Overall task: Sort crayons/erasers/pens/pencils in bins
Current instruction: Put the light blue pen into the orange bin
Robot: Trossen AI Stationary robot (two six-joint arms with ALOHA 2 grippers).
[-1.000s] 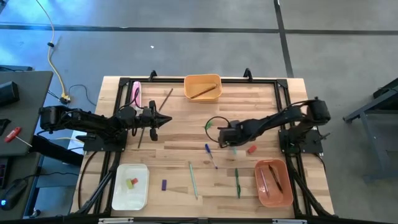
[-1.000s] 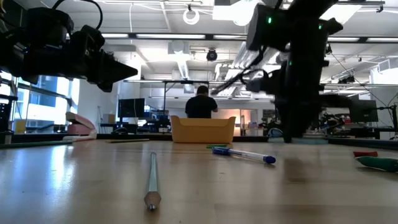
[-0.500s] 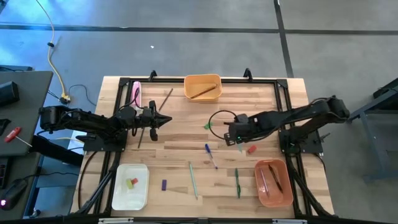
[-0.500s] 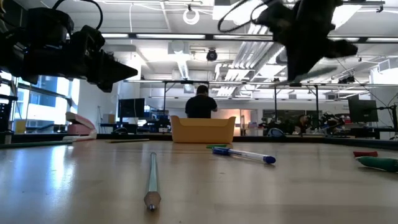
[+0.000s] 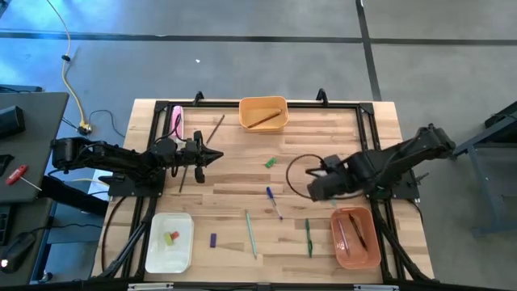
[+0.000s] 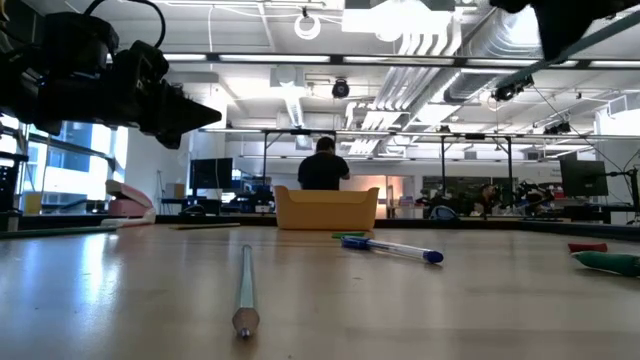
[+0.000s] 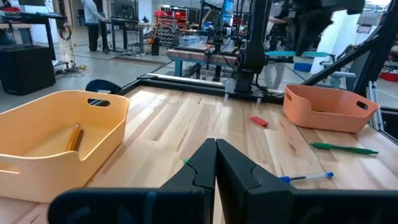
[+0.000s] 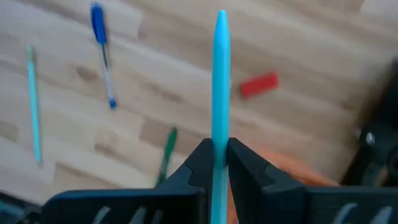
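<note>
My right gripper hangs above the table's right half, next to the salmon bin, shut on a teal pen. My left gripper is shut and level over the table's left half, holding nothing. A blue pen, a teal pencil and a green pen lie flat on the wood. A red crayon lies below my right gripper. A pencil lies in the yellow bin. Two crayons lie in the white bin. My right gripper pinches the teal pen's shaft between its two fingers, which come from above and point down. The pen sticks out past the fingers on one side to its pointed tip. It is lifted clear of the table.
A purple crayon lies near the white bin, and a green piece lies mid-table. A dark pencil and a pink bar lie at the far left. A black frame borders the table. A person stands in the room behind.
My right gripper has risen well clear of the table with the teal pen, lifting it off the wood. It has swung toward the table's right and near edges, toward the salmon bin, and up to the top right of the low view.
</note>
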